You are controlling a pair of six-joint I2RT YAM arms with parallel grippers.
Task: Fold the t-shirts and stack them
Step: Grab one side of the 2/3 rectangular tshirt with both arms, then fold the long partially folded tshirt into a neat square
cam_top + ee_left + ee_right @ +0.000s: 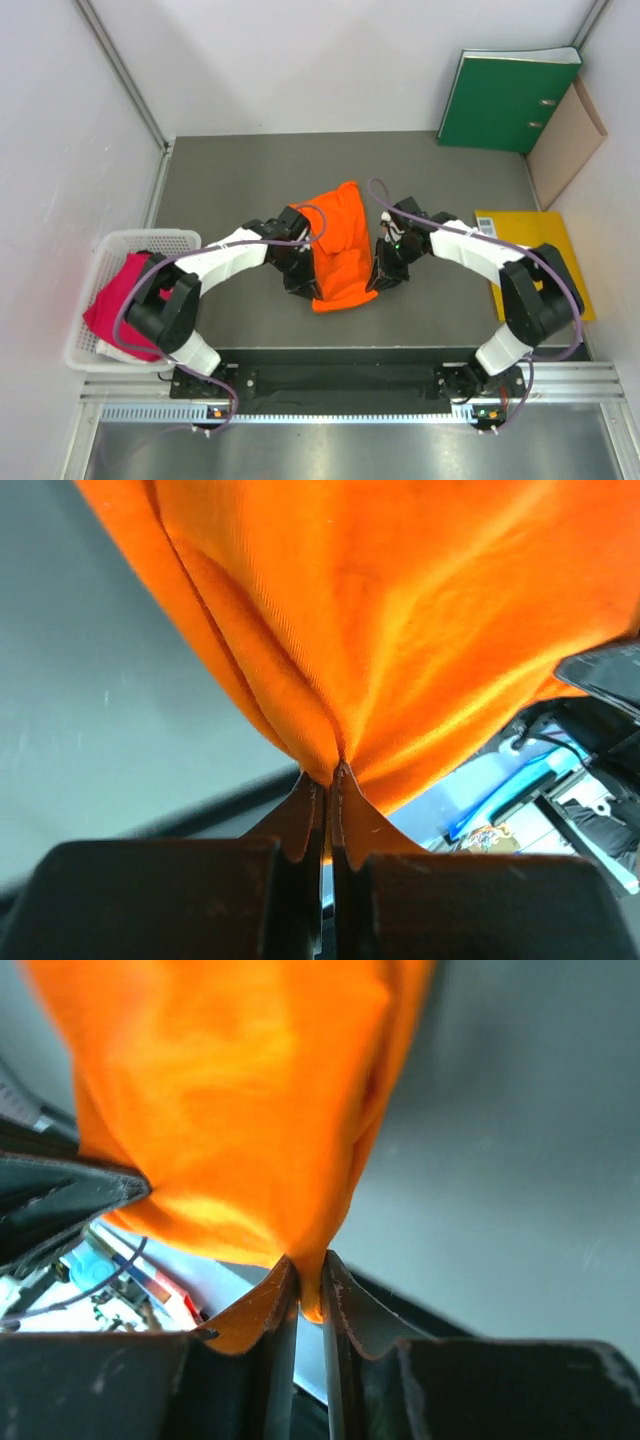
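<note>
Centre of top view: orange t-shirt (338,245) lay on dark table (220,180), gripped at its lower-frame end. left gripper (330,776) was pinched tight on cloth fold. right gripper (308,1268) was clamped on hem, jaws nearly together. magenta t-shirt (112,300) sat in white basket (150,238), left of frame. Step looked like folding lower end toward upper frame. Best done with both corners level, moved together, cloth taut, released only once edges aligned.

orange shirt (400,610): cut off by the top edge of both wrist views, and by the right edge of the left one.
pink shirt (110,305): partly behind the left arm (172,300).
basket (130,240): near half under shirt and arm.
envelope (535,232): near end behind the right arm (538,292).
small item (486,226) on the envelope's corner: too small to tell.
clutter (520,800) below the shirt: blurred.
</note>
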